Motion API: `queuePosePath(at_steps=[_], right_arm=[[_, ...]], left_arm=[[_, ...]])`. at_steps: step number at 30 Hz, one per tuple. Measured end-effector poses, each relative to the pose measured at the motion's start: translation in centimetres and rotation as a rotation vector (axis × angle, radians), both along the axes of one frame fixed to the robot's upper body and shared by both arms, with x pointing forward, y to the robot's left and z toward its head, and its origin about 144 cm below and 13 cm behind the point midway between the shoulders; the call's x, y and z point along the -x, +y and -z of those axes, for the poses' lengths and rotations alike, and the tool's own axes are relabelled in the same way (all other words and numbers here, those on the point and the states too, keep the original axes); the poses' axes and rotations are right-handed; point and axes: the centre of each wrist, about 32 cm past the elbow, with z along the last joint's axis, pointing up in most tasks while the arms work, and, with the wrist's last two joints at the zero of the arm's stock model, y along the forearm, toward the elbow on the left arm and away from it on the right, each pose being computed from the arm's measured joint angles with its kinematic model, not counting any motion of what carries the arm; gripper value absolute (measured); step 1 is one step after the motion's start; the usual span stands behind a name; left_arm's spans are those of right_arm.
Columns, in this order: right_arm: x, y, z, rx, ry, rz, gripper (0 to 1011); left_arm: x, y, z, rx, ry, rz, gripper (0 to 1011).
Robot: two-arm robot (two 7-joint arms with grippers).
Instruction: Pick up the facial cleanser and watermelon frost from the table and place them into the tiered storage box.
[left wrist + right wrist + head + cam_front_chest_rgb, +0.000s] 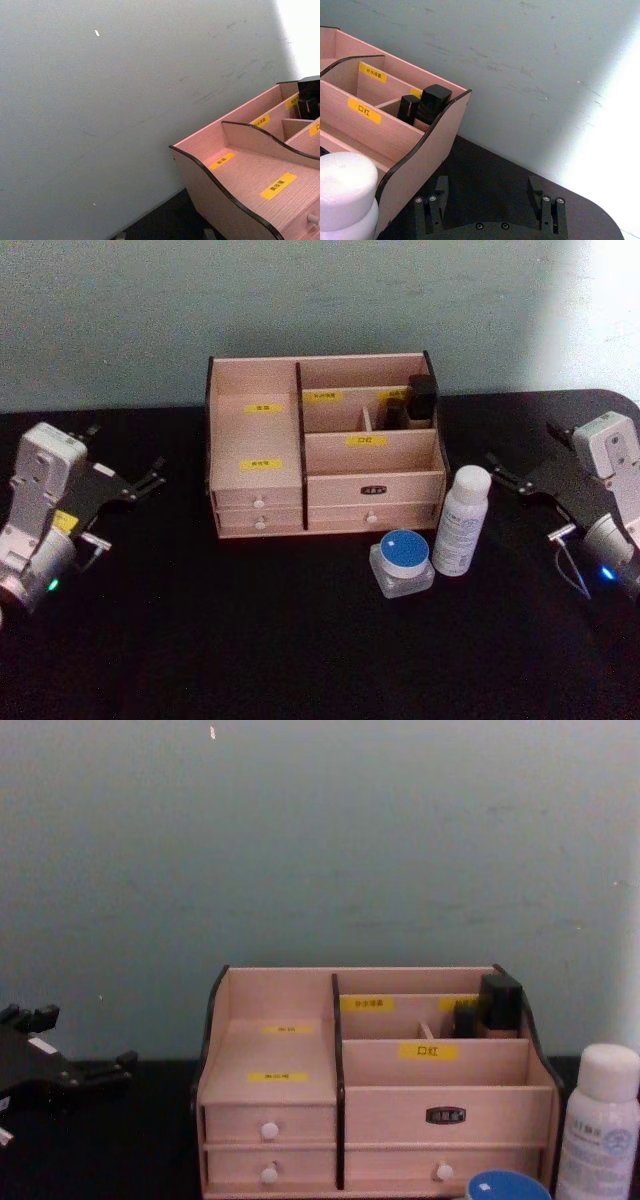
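Against the back edge of the tabletop (250, 640), centre: tiered storage box (260, 440), left tiers bare. Left gripper (150, 476), near the left edge, jaws spread, empty. Right gripper (508, 474), near the right edge, spread wide, empty. White bottle (462, 522), upright before the box's right front. Blue-lidded jar (402, 562), just beside it, nearer centre. Step, judged: first pick not begun; next needs the right gripper round the bottle.

Chest view's bottom edge cuts off the blue-lidded jar (503, 1187).
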Motion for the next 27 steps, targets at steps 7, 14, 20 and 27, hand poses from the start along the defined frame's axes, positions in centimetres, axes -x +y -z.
queuePosePath(at_steps=[7, 14, 20, 27], right_arm=[[0.0, 0.0, 0.0, 0.0, 0.0, 0.0, 1003], [0.0, 0.0, 0.0, 0.0, 0.0, 0.0, 1003], [0.0, 0.0, 0.0, 0.0, 0.0, 0.0, 1003], [0.0, 0.0, 0.0, 0.0, 0.0, 0.0, 1003]], left_arm=[[0.0, 0.0, 0.0, 0.0, 0.0, 0.0, 1001], [0.0, 0.0, 0.0, 0.0, 0.0, 0.0, 1001], [0.0, 0.0, 0.0, 0.0, 0.0, 0.0, 1001], [0.0, 0.0, 0.0, 0.0, 0.0, 0.0, 1001]])
